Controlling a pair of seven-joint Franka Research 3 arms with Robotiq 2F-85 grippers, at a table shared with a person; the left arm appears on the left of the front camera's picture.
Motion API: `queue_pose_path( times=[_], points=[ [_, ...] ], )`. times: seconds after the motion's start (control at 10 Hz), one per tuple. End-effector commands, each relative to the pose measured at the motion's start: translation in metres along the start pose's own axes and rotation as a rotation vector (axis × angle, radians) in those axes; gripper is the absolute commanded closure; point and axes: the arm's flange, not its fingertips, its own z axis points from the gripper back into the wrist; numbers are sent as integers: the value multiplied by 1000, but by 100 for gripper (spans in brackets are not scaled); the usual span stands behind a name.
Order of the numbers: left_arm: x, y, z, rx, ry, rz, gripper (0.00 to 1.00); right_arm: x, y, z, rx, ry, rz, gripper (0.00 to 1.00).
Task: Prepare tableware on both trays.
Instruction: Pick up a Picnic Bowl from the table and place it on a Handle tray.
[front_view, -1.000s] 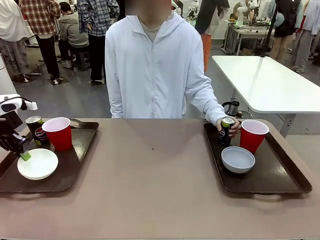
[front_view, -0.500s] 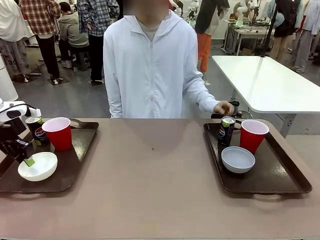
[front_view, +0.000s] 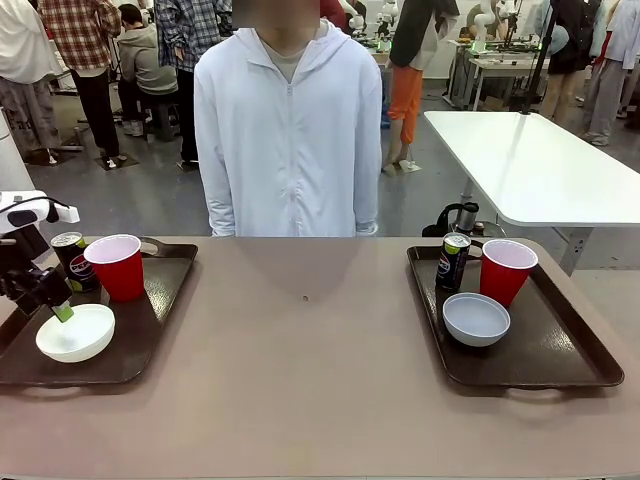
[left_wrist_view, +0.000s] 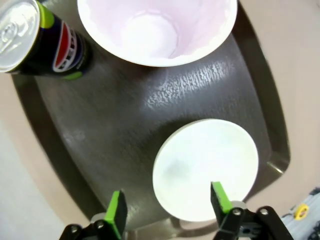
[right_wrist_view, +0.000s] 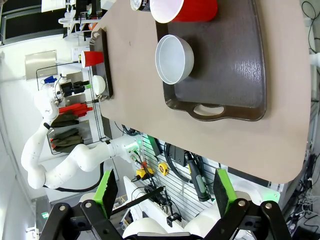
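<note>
Your left gripper (front_view: 52, 300) hangs over the left tray (front_view: 150, 345), jaws spread wide and gripping nothing. From its wrist camera you look straight down between the two green pads (left_wrist_view: 116, 209) at the cream bowl (left_wrist_view: 205, 169), which sits upright on the tray floor (left_wrist_view: 125, 130). One pad stands clear of the bowl over bare tray, the other hangs over the bowl's rim; you cannot tell whether that pad touches it. In the front view the bowl (front_view: 75, 332) lies at the near left of the tray, right under the gripper.

Behind the bowl stands a red cup (front_view: 118, 266), open end up, with a dark can (front_view: 70, 262) just beside it on the far left corner of the tray. The wrist camera shows the cup's pale inside (left_wrist_view: 157, 27) and the can's silver top (left_wrist_view: 37, 40).

Across the table, the right tray (front_view: 560, 350) carries the same set: a greyish bowl (front_view: 476, 319) toward the near side, a red cup (front_view: 506, 271) behind it and a can (front_view: 452, 261) to the cup's left, all upright and close together.

Your right gripper (right_wrist_view: 162, 192) is held high above the table's edge, jaws wide apart, holding nothing. Its camera looks down on the right tray (right_wrist_view: 240, 65) with its bowl (right_wrist_view: 174, 59) and cup (right_wrist_view: 184, 10).

A person in a white hooded jacket (front_view: 288, 130) stands at the far side, arms down, hands off the table (front_view: 300, 380).
</note>
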Motion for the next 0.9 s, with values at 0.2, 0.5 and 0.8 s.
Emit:
queue_pose_path(
  times=[0.2, 0.5, 0.8],
  points=[
    [-19, -6, 31, 51, 48, 36, 0, 1, 1, 0, -1, 1, 1, 0],
    [-6, -3, 16, 20, 8, -4, 0, 1, 1, 0, -1, 1, 1, 0],
    [-6, -3, 16, 20, 8, -4, 0, 1, 1, 0, -1, 1, 1, 0]
  ],
)
